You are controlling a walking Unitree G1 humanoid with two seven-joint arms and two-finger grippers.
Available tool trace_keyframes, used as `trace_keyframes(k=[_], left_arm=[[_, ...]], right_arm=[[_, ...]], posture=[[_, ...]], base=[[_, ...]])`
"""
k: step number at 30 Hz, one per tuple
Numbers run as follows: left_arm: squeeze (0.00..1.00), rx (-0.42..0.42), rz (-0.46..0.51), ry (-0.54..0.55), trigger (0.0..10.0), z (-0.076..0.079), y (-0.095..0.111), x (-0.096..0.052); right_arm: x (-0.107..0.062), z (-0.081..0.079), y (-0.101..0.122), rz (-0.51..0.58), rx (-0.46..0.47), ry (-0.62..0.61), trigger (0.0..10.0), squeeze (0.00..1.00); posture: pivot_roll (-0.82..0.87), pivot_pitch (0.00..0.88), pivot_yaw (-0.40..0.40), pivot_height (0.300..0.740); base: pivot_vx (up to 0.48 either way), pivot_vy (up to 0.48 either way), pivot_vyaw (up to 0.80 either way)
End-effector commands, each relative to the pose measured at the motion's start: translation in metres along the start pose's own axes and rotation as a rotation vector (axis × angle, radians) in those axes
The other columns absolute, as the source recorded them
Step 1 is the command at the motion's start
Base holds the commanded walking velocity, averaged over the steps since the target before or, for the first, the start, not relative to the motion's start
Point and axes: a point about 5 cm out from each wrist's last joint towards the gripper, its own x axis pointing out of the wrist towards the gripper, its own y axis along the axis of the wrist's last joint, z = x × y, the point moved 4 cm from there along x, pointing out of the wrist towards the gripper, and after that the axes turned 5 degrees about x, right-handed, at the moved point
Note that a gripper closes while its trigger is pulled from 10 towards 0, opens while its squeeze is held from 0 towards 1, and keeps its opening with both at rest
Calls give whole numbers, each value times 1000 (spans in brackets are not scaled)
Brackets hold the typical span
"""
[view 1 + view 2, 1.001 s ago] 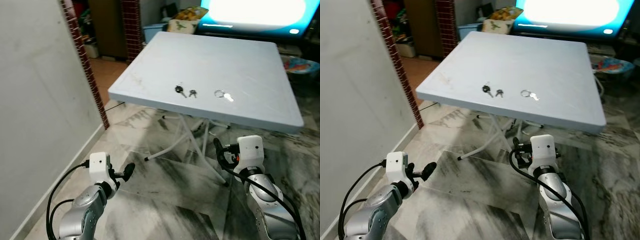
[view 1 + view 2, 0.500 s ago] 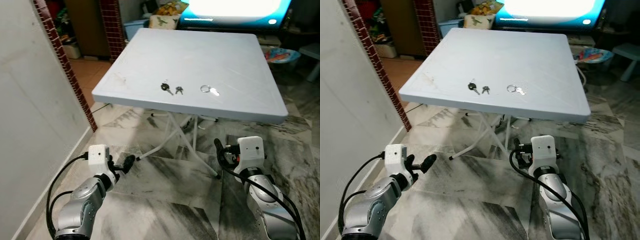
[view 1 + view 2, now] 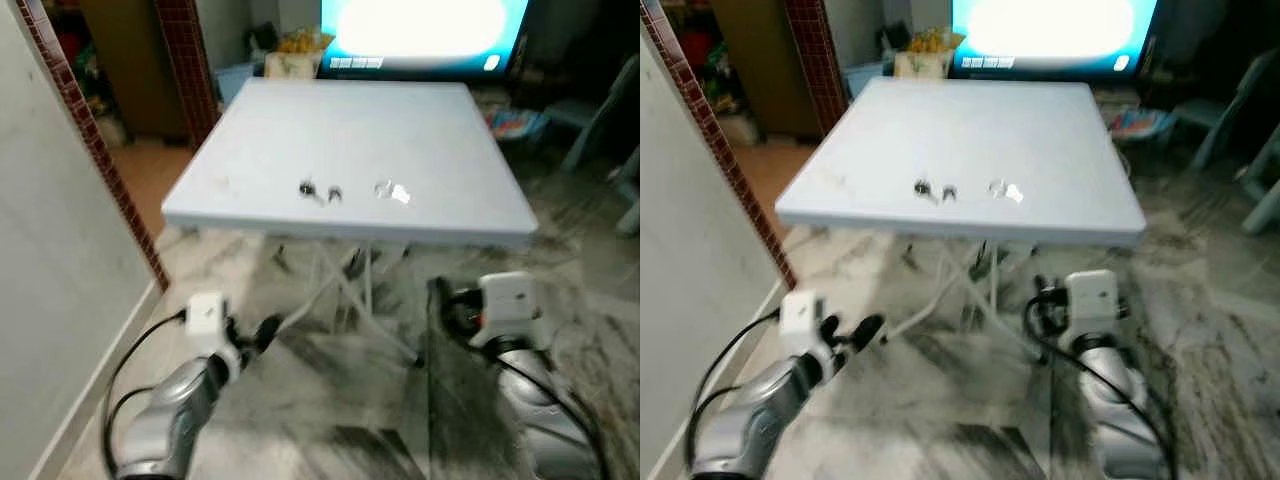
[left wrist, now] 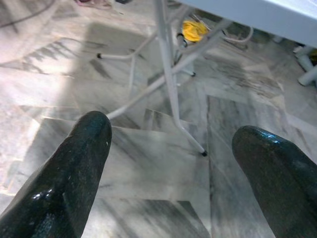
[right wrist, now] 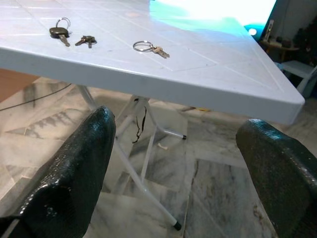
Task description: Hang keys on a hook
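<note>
White folding desk (image 3: 420,140) at frame centre on crossed metal legs (image 4: 168,74). Grey-veined marble floor (image 3: 340,420) below. Plain pale wall (image 3: 50,290) at left, edged by a red brick column (image 3: 180,50). Bright glowing screen (image 3: 420,25) at top centre.

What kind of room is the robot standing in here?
Probably a living room in a home: a large lit screen glows behind a white folding table with keys on it, and the floor is grey marble tile.
</note>
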Motion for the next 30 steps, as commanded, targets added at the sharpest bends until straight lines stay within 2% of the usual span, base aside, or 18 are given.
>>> trace_keyframes(k=[1,14,17,30], left_arm=[[0,10,14,-33,10000,10,5,3],[0,10,10,-36,10000,11,4,4],[0,6,38,-38,10000,14,8,5],[0,14,59,-53,10000,19,10,5]], right_arm=[[1,7,6,17,-12,-15,10000,0],[1,6,6,21,-18,-12,10000,0],[1,7,11,50,-47,-17,10000,0],[1,8,11,56,-37,-31,10000,0]], posture=[[-91,0,60,740],[-90,0,61,740],[-91,0,61,740],[-88,0,64,740]], base=[[300,0,0],[307,0,0],[281,0,0],[287,0,0]])
